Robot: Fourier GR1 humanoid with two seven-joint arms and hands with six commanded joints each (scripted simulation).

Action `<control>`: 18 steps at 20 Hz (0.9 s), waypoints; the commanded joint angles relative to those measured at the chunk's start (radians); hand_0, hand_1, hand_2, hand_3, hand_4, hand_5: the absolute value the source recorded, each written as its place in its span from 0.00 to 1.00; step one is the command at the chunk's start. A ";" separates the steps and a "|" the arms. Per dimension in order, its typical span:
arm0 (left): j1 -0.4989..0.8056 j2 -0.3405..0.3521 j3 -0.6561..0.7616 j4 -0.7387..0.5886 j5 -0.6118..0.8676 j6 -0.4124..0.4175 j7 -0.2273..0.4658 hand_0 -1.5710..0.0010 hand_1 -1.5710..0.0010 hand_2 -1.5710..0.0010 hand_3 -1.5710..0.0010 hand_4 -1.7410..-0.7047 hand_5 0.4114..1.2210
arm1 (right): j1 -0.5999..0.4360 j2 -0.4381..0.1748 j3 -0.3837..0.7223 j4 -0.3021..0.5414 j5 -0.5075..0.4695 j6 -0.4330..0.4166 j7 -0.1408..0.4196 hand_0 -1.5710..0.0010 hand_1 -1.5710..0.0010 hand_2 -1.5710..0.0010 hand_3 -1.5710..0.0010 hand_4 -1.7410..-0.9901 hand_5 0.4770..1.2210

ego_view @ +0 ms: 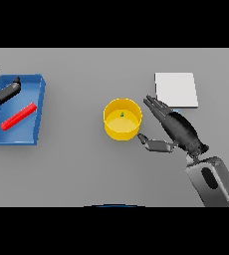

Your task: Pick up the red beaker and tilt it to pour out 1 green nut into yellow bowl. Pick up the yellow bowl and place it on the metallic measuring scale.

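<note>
**Observer:** In the middle of the grey table [76, 169], what do you have in front of you?

**Robot:** A round yellow bowl [122, 120] with a small green nut [122, 115] lying inside it. My right hand [173, 128] is just to the right of the bowl, fingers straight and together, pointing far and left along its side, thumb stretched out towards the bowl's near right wall. It holds nothing; I cannot tell whether the thumb tip touches the bowl.

**Observer:** So where does the job stand?

**Robot:** Judging by the nut in the bowl, the pouring is done. The red beaker, a slim red cylinder [19, 116], lies tilted on its side in the blue rectangular tray [39, 108] at the far left. My left hand [2, 92] shows at the left edge over that tray, fingers spread and relaxed, grasping nothing. What remains is to grip the bowl, lift it, and set it on the flat pale square measuring scale [175, 89], which sits to the right of the bowl and farther away, beyond my right fingertips.

**Observer:** Anything you can't make out?

**Robot:** My left hand is partly cut off by the edge. The nut is only a speck, so I cannot confirm there is just one. My right hand covers the scale's near left corner.
</note>
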 commanded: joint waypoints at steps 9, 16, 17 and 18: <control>-0.014 -0.006 -0.010 0.005 -0.007 -0.006 0.008 1.00 1.00 1.00 1.00 0.91 0.38 | -0.228 -0.070 0.140 0.158 0.127 0.154 -0.071 1.00 1.00 1.00 1.00 0.62 0.25; -0.020 -0.006 -0.008 0.015 -0.008 -0.008 0.003 1.00 1.00 1.00 1.00 0.91 0.38 | -0.355 -0.037 0.227 0.303 0.169 0.229 -0.113 1.00 1.00 1.00 1.00 0.66 0.28; -0.024 0.000 -0.004 0.015 -0.004 -0.016 0.001 1.00 1.00 1.00 1.00 0.91 0.39 | -0.365 -0.030 0.234 0.321 0.168 0.241 -0.115 1.00 1.00 1.00 1.00 0.66 0.28; -0.023 0.003 -0.004 0.012 -0.004 -0.017 0.000 1.00 1.00 1.00 1.00 0.91 0.39 | -0.381 -0.027 0.240 0.340 0.170 0.247 -0.125 1.00 1.00 1.00 1.00 0.66 0.28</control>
